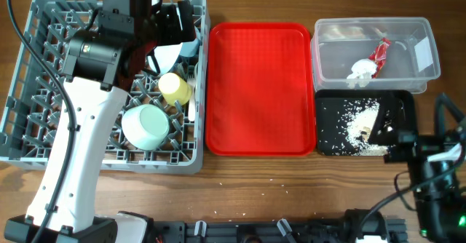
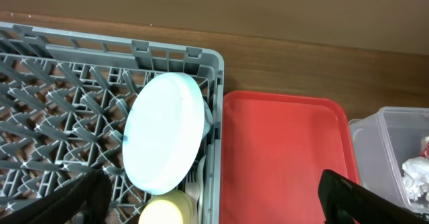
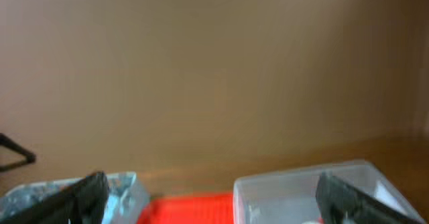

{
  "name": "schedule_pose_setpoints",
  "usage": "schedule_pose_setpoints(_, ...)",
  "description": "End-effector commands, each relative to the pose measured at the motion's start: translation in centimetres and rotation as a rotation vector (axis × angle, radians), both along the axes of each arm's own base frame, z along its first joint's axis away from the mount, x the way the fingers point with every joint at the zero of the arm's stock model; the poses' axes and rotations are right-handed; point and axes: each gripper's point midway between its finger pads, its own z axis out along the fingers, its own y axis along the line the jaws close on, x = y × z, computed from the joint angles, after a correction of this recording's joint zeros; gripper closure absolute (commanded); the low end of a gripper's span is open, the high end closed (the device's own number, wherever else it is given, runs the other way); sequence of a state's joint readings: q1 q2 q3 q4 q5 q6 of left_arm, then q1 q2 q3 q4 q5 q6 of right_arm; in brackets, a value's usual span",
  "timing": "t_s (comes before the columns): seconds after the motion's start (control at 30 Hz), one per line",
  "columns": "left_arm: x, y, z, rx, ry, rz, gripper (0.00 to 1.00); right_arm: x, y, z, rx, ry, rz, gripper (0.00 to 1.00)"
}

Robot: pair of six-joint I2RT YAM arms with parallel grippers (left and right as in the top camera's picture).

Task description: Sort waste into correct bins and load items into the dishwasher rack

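Note:
The grey dishwasher rack [image 1: 36, 76] holds a light-blue plate [image 1: 173, 54] on edge, a yellow cup [image 1: 175, 88], an upturned light-blue bowl [image 1: 145, 125] and white cutlery [image 1: 193, 90] along its right wall. My left gripper [image 1: 177, 21] hangs open above the plate [image 2: 164, 133], holding nothing. The clear tub [image 1: 419, 72] contains the white napkin [image 1: 360, 70] and the red wrapper [image 1: 380, 52]. Rice scraps [image 1: 360, 123] lie in the black tray [image 1: 331, 145]. My right gripper [image 1: 399, 135] stands open and empty by that tray's right end.
The red serving tray [image 1: 260, 88] lies bare between the rack and the two bins. In the left wrist view the cup [image 2: 167, 209] and a fork [image 2: 194, 184] sit just below the plate. The right arm's wrist and cables hang over the table's front right corner.

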State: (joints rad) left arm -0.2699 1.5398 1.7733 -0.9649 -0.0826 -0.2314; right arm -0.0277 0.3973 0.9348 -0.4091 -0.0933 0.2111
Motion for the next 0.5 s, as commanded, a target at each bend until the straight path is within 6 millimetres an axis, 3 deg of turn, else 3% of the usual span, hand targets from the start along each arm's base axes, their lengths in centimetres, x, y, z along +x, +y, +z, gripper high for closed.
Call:
schedule_pose_setpoints(0.0, 0.0, -0.2, 0.2, -0.019, -0.004, 0.004, 0.0, -0.6, 0.9, -1.4, -0.054, -0.145, 0.033, 0.0)
schedule_pose_setpoints(0.23, 0.0, -0.2, 0.2, -0.019, -0.004, 0.004, 0.0, -0.4, 1.6, -6.0, -0.044, -0.357, 0.062, 0.0)
schedule_pose_setpoints(0.47, 0.0, -0.2, 0.2, -0.019, -0.003, 0.004, 0.0, 1.7, 2.2, -12.8, -0.018, -0.302, 0.09, 0.0)
